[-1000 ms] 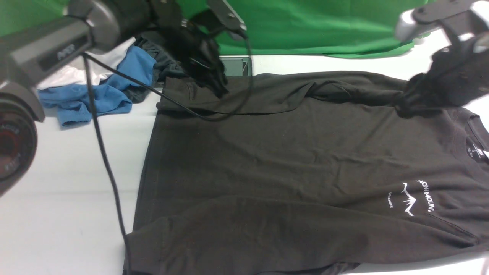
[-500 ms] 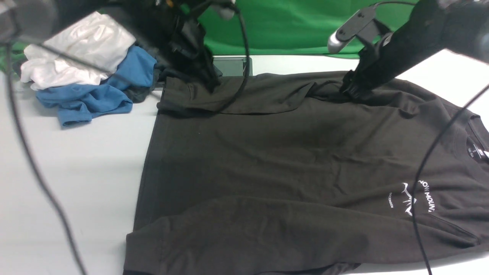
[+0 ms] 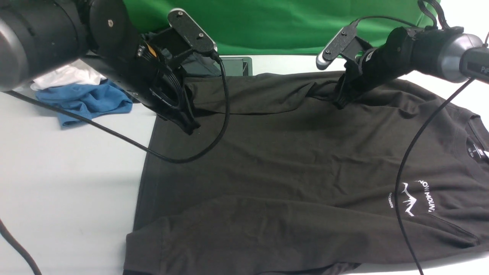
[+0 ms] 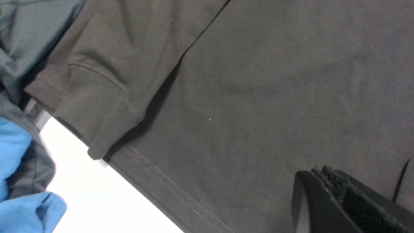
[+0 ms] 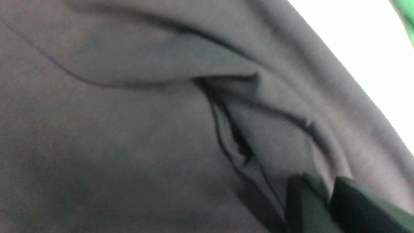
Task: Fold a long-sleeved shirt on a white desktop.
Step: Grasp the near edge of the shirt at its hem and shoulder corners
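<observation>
The black long-sleeved shirt [image 3: 290, 160] lies flat on the white desktop [image 3: 68, 172], its white mountain logo [image 3: 410, 198] and neck label [image 3: 475, 151] to the right. Its far sleeve [image 3: 259, 95] is folded across the body, with the cuff [image 4: 97, 110] near the hem. My left gripper [image 3: 190, 129] hovers shut well above the shirt by that hem corner; the left wrist view shows the left gripper [image 4: 318, 171] with its jaws pressed together and empty. My right gripper [image 3: 339, 104] is down on the sleeve near the shoulder. In the right wrist view the right gripper [image 5: 326, 184] is closing on a ridge of cloth.
A blue garment [image 3: 88, 101] and a white garment [image 3: 65, 76] lie heaped at the back left. The metal cable hatch [image 3: 235, 65] sits behind the shirt, below the green backdrop [image 3: 275, 26]. Arm cables [image 3: 214, 141] hang over the shirt.
My left gripper moved from the cuff at the back toward me and left, to the hem corner. My right arm swung left from the shoulder and is closing on the sleeve fold.
</observation>
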`<state>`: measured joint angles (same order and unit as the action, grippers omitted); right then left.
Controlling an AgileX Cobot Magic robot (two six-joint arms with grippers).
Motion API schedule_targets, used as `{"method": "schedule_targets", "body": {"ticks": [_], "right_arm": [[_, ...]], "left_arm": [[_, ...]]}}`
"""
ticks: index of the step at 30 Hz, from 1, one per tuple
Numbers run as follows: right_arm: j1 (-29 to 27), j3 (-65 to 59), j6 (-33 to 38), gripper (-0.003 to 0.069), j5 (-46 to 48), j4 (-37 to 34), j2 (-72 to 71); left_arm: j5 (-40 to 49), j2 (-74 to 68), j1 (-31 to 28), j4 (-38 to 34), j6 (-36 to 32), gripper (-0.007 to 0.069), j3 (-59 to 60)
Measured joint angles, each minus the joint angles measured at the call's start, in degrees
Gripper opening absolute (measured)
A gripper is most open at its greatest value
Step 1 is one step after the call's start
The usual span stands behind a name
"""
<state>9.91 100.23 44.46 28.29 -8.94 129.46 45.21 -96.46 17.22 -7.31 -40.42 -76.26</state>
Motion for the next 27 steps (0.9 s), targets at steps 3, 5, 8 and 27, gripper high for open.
{"method": "schedule_targets", "body": {"ticks": [3, 5, 8, 27], "right_arm": [[0.0, -0.01, 1.2, 0.0044, 1.53, -0.06, -0.06], [0.0, -0.01, 2.72, 0.0031, 3.37, -0.06, -0.25], [-0.41, -0.01, 5.33, 0.0028, 7.44, -0.07, -0.96], [-3.6, 0.05, 9.61, 0.0145, 13.38, -5.97, -2.57]], "left_arm": [[0.0, 0.0, 0.0, 0.07, 0.0, 0.0017, 0.0], [0.0, 0.0, 0.0, 0.77, 0.0, 0.0017, 0.0], [0.17, 0.0, 0.0, 3.17, 0.51, 0.0017, 0.0], [0.65, 0.68, -0.07, 7.31, 1.34, 0.0018, 0.0]]}}
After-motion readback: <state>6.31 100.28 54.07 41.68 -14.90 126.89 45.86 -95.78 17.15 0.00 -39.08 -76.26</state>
